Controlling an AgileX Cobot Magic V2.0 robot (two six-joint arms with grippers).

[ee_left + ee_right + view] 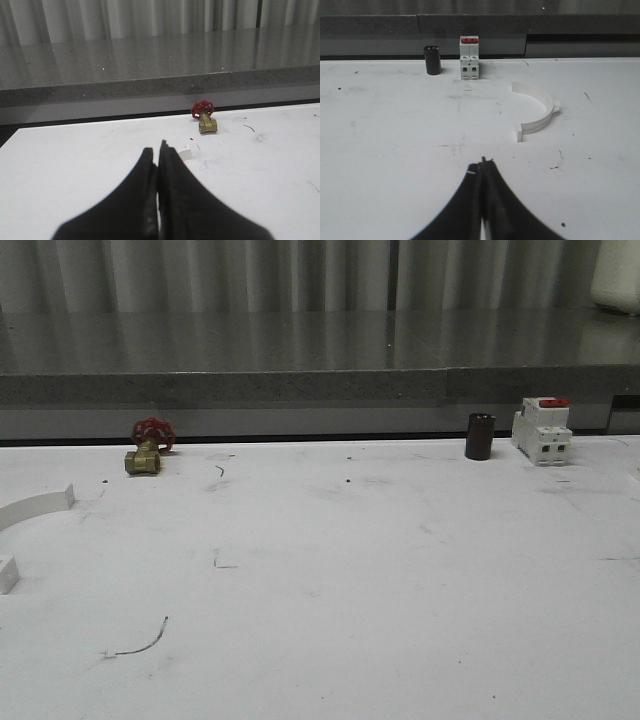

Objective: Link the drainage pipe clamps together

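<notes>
One white half-ring clamp [38,506] lies at the far left edge of the table, partly cut off by the frame. In the left wrist view only its flat end [185,152] peeks out beside my left gripper [157,148], which is shut with nothing between its fingers. The other white half-ring clamp [538,108] lies flat on the table in the right wrist view, its open side facing the left of that picture. It sits ahead of my right gripper [483,162] and apart from it. That gripper is shut and holds nothing.
A brass valve with a red handwheel [148,448] stands at the back left. A black cylinder [480,436] and a white breaker with a red top [541,428] stand at the back right. A grey ledge [320,380] runs behind the white table [330,580].
</notes>
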